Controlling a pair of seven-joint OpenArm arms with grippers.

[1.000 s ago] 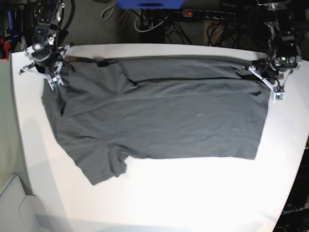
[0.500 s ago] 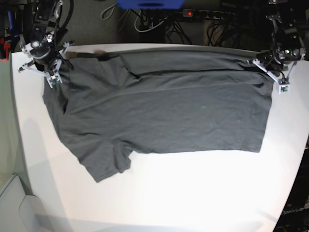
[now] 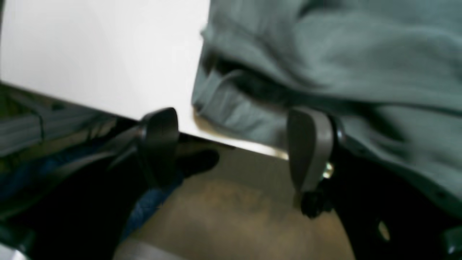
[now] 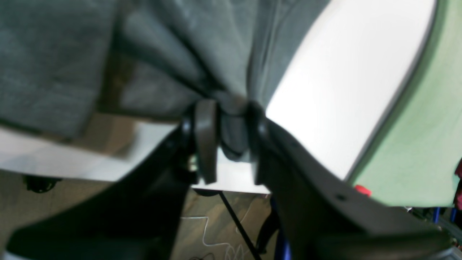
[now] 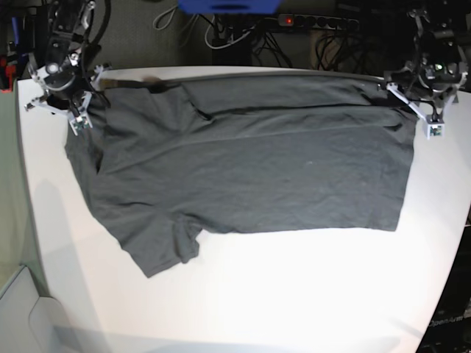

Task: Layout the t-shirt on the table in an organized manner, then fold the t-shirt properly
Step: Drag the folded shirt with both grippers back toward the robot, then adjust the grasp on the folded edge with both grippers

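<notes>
One t-shirt (image 5: 250,162) is laid out flat on one table (image 5: 294,294), spread across the table's far half, with the long axis run side to side in the base view. One sleeve is seen toward the near left of the shirt, and the hem edge is at the shirt's right end. The top edge of the shirt lies along the table's far edge. Two grippers are counted, both at the far edge of the table, one at each far corner of the shirt. The left gripper (image 3: 234,144) is seen in its wrist view with the jaws set wide apart and nothing between them; the shirt's folded corner (image 3: 231,104) lies just beyond the fingertips (image 3: 306,144), beside them rather than clamped, and contact cannot be told through the blur. The right gripper (image 4: 231,141) is seen in its wrist view with a bunched wad of shirt cloth (image 4: 234,133) between the two fingers (image 4: 206,137); the jaws are narrowly parted, and whether the cloth is pinched or merely sitting loose in the gap cannot be told. In the base view the left gripper (image 5: 430,110) sits at the shirt's far right corner and the right gripper (image 5: 70,103) at the far left corner. One power strip (image 5: 316,22) is seen on the floor beyond the table's far edge.
</notes>
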